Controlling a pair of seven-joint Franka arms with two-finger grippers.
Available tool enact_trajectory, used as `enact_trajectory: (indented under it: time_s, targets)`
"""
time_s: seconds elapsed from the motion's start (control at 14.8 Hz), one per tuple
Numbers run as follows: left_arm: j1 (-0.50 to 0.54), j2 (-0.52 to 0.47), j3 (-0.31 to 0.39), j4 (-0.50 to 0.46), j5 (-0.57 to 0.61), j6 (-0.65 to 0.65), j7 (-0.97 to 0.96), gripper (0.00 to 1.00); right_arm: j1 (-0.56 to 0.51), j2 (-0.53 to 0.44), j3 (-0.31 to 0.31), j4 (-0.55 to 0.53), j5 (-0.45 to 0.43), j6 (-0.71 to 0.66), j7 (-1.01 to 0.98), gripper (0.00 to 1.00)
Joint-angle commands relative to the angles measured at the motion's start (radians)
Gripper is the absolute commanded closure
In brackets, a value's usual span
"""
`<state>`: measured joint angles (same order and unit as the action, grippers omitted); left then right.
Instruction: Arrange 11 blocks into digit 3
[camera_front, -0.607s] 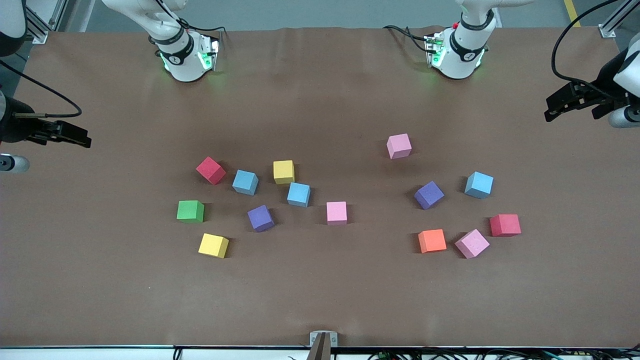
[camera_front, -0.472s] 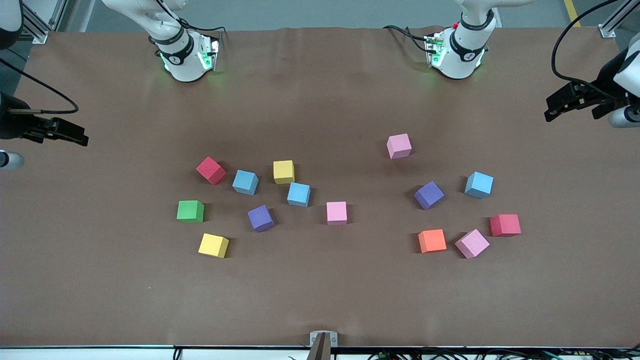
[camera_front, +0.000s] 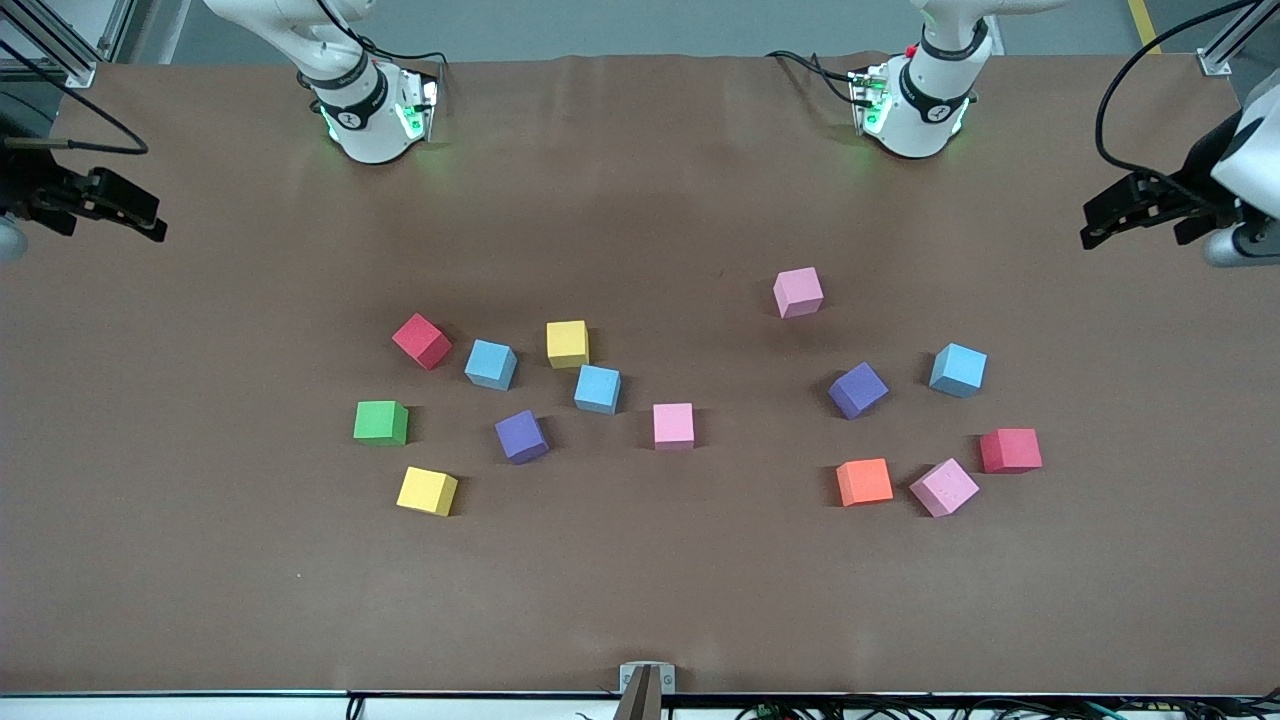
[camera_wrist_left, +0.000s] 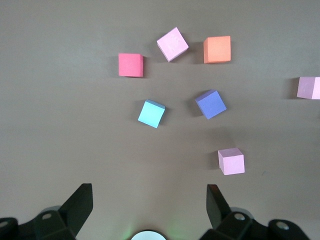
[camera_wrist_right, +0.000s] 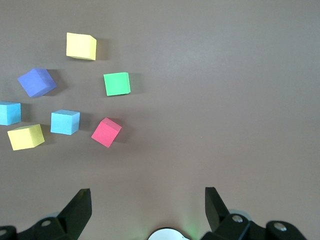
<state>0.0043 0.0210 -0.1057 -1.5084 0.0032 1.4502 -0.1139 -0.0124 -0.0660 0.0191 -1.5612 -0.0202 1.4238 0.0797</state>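
Note:
Loose blocks lie in two groups, none touching, and no digit 3 shows. Toward the right arm's end are a red block (camera_front: 421, 340), two light blue (camera_front: 491, 364) (camera_front: 598, 388), two yellow (camera_front: 567, 343) (camera_front: 427, 491), a purple (camera_front: 521, 436) and a pink (camera_front: 673, 425). Toward the left arm's end are two pink (camera_front: 798, 292) (camera_front: 944, 487), a purple (camera_front: 858, 390), a light blue (camera_front: 958, 369), a red (camera_front: 1010, 450) and an orange (camera_front: 864, 482). My left gripper (camera_front: 1092, 224) (camera_wrist_left: 149, 189) hangs open at its table end. My right gripper (camera_front: 156, 220) (camera_wrist_right: 147, 192) hangs open at the other end.
A green cube (camera_front: 381, 422) sits beside the purple and yellow blocks at the right arm's end. Both arm bases (camera_front: 372, 120) (camera_front: 915, 110) stand at the table's back edge. Bare brown tabletop (camera_front: 640, 580) stretches between the blocks and the front edge.
My right gripper has drawn back toward the bases' edge of the table. My left gripper has barely moved. No block has moved.

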Motion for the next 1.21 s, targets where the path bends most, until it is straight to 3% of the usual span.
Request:
enact_trajectory:
  time_s: [0.0,0.4,0.81,1.15]
  targets:
    - [-0.033,0.066,-0.017,0.01,-0.032,0.034,-0.013,0.0,0.017,-0.043,-0.016,-0.054,0.017,0.029,0.005,0.0]
    - [-0.2,0.313,-0.031,0.046,-0.032,0.246,-0.035,0.0,0.014,-0.046,-0.018,-0.054,0.052,0.047,0.005,0.0]
    - [-0.384,0.574,-0.028,0.166,-0.031,0.479,-0.323,0.0,0.019,-0.044,-0.018,-0.05,0.051,0.072,-0.059,0.0]
    - [-0.487,0.687,-0.017,0.183,-0.028,0.666,-0.42,0.0,0.016,-0.044,-0.018,-0.05,0.051,0.064,-0.098,0.0]
